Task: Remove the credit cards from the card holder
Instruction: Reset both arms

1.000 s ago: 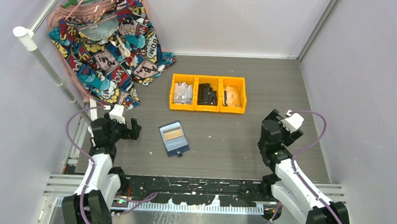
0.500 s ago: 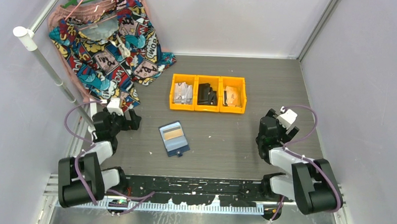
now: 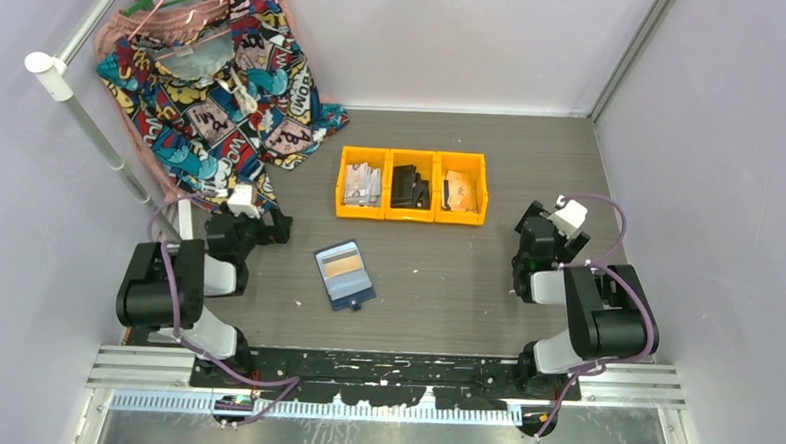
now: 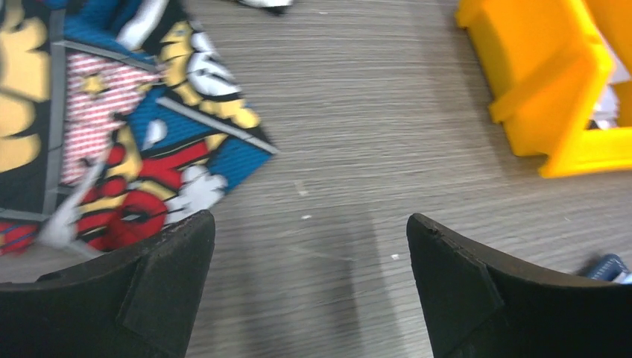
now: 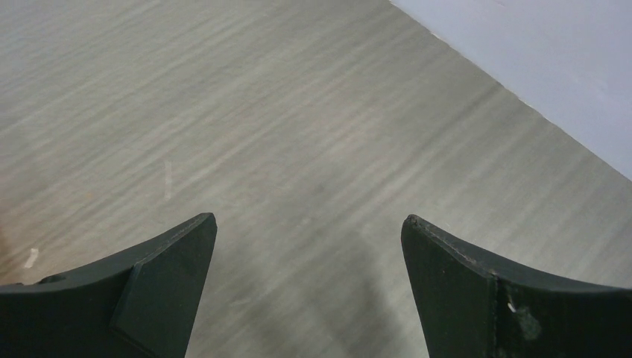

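Your left hand (image 4: 309, 224): fingers apart, holding nothing, over bare tabletop (image 4: 358, 112) just beside comic-print garment (image 4: 112, 134). Your right hand (image 5: 309, 224): fingers apart too, empty, on right side of tabletop. Card holder (image 3: 345, 275) lies open between both hands, closer to left one, right of it and slightly nearer. Tan credit card (image 3: 342, 267) sits in its pocket; judging by that, nothing pulled out yet and whole extraction is left. Yellow bins (image 3: 412, 186) lie farther back.
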